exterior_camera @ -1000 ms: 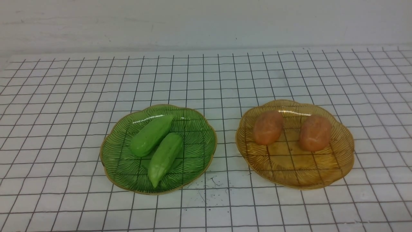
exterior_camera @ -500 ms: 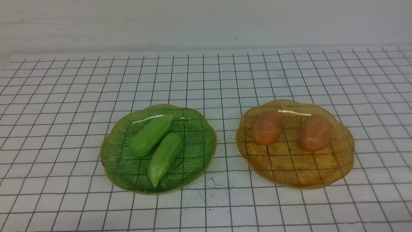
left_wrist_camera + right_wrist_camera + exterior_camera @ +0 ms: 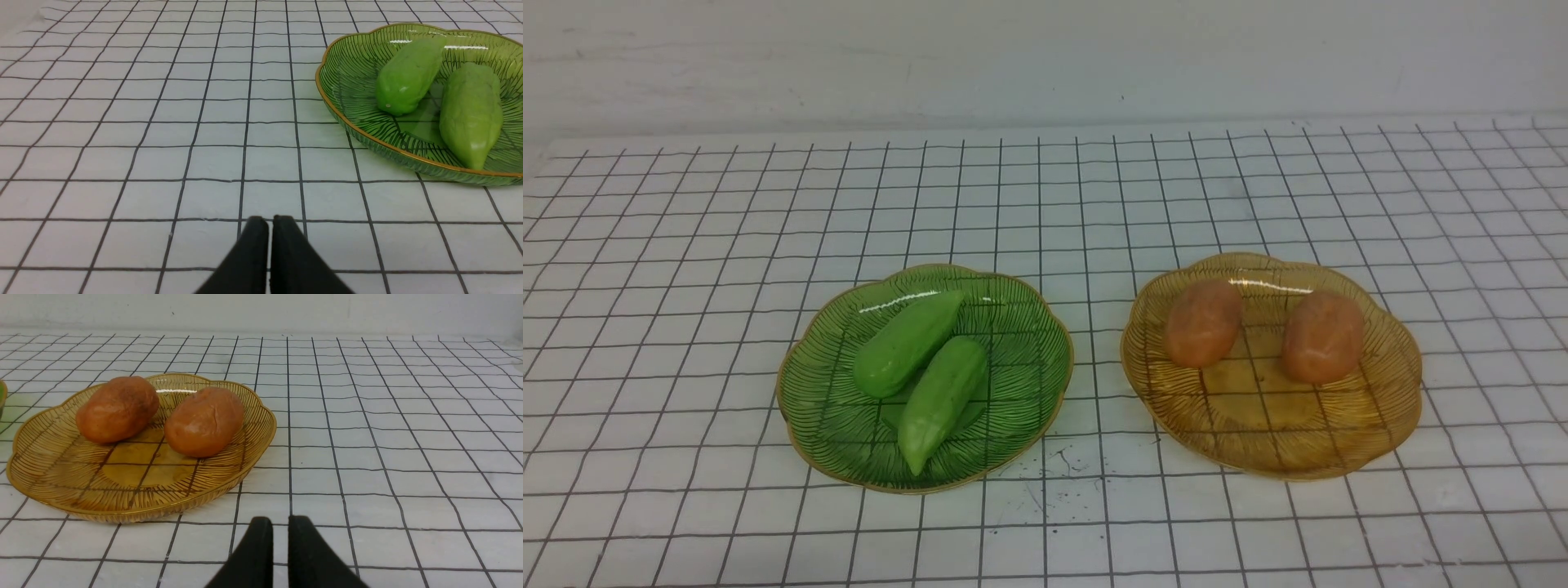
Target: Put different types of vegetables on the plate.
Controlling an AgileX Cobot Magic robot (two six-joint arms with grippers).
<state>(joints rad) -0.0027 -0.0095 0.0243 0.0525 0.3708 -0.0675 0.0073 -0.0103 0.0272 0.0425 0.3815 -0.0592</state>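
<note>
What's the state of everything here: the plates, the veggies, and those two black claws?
Green plate: holds both cucumbers.
Rear cucumber: lying down.
Front cucumber: lying against the rear one.
Amber plate: holds both potatoes.
Left potato: resting, apart from the other.
Right potato: resting.
Left claw: shut, empty.
Right claw: nearly shut, empty.

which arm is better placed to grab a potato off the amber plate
Right. The right gripper, jaws nearly shut and empty, sits just short of the amber plate holding both potatoes; the left gripper faces the green plate.
</note>
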